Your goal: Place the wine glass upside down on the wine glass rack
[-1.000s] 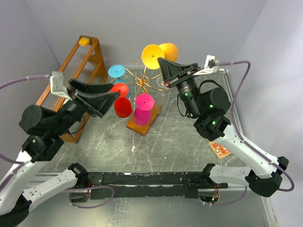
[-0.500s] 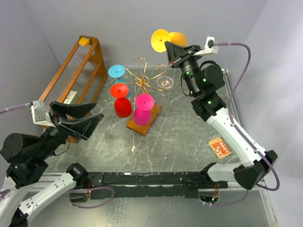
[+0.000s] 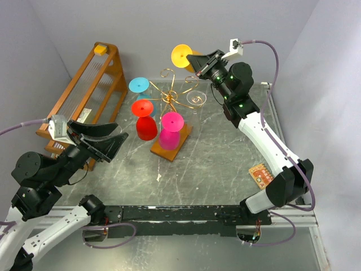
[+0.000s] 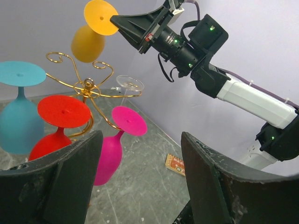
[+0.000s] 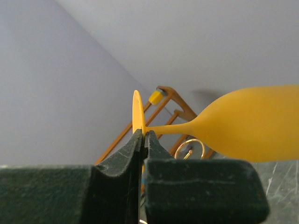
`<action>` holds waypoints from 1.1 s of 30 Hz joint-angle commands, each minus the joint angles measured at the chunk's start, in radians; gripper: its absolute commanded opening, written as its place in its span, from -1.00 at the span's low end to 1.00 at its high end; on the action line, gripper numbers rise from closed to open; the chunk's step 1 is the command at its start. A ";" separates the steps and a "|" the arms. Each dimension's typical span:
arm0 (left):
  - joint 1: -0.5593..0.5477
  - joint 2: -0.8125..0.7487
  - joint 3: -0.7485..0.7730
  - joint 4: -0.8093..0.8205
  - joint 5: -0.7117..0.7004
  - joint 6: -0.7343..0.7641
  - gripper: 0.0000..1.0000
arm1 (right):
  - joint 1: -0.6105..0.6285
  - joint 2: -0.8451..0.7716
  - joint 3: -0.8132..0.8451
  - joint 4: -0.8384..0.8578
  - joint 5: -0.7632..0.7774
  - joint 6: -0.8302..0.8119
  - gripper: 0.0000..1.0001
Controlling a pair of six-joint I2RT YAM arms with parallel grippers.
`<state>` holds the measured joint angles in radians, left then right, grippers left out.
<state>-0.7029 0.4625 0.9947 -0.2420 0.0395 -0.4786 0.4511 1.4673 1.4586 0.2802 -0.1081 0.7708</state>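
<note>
I work over a grey marbled table [image 3: 214, 164]. The biggest thing on it is a tall orange-brown wooden frame with slatted rails [image 3: 90, 84], which runs along the left edge toward the far left corner. Near the middle of the table stands the wine glass rack [image 3: 169, 97], a gold wire stand with curly scroll arms on a flat brown wooden base. My left gripper [image 3: 119, 133] hovers over the left part of the table, near the frame and well apart from the rack, with its jaws spread wide and nothing between them. My right gripper [image 3: 194, 61] is raised above the far edge behind the rack, its jaws clamped on the flat foot of the yellow wine glass [image 3: 182, 56], close to the stem. That glass is in the air, tilted, with its foot uppermost and its bowl lower, toward the back wall, just above the rack's far scrolls. I cannot tell whether it touches them. Four glasses hang upside down on the rack: a red one [image 3: 142, 107] and a teal one [image 3: 138, 84] on the left side, a pink one [image 3: 172, 121] over the base at the near side, and a small clear one [image 3: 196, 99] on the right. A small orange card [image 3: 262, 176] lies by the table's right edge.
</note>
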 commanded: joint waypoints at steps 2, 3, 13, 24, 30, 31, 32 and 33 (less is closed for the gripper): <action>0.002 0.008 -0.003 -0.014 -0.020 -0.024 0.56 | -0.022 0.033 0.003 0.011 -0.119 0.106 -1.00; 0.001 0.010 -0.004 -0.016 -0.021 -0.028 0.56 | -0.023 0.036 0.001 0.003 -0.125 0.114 -1.00; 0.001 0.010 -0.007 -0.025 -0.043 -0.045 0.55 | -0.025 0.058 0.047 -0.192 -0.198 0.148 -1.00; 0.001 0.024 0.006 -0.052 -0.047 -0.049 0.54 | -0.026 0.046 0.032 -0.241 -0.225 0.175 -1.00; 0.001 0.007 0.002 -0.057 -0.062 -0.058 0.55 | -0.026 0.022 0.016 -0.247 -0.231 0.185 -1.00; 0.001 0.007 0.003 -0.059 -0.062 -0.061 0.54 | -0.026 0.016 0.013 -0.249 -0.229 0.187 -1.00; 0.002 0.007 0.005 -0.063 -0.063 -0.062 0.54 | -0.026 0.009 0.007 -0.251 -0.225 0.191 -1.00; 0.001 0.006 0.007 -0.066 -0.065 -0.063 0.55 | -0.026 0.000 -0.001 -0.251 -0.218 0.195 -1.00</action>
<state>-0.7029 0.4797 0.9936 -0.2905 -0.0006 -0.5316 0.4328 1.5200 1.4654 0.0299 -0.3244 0.9489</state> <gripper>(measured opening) 0.772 0.010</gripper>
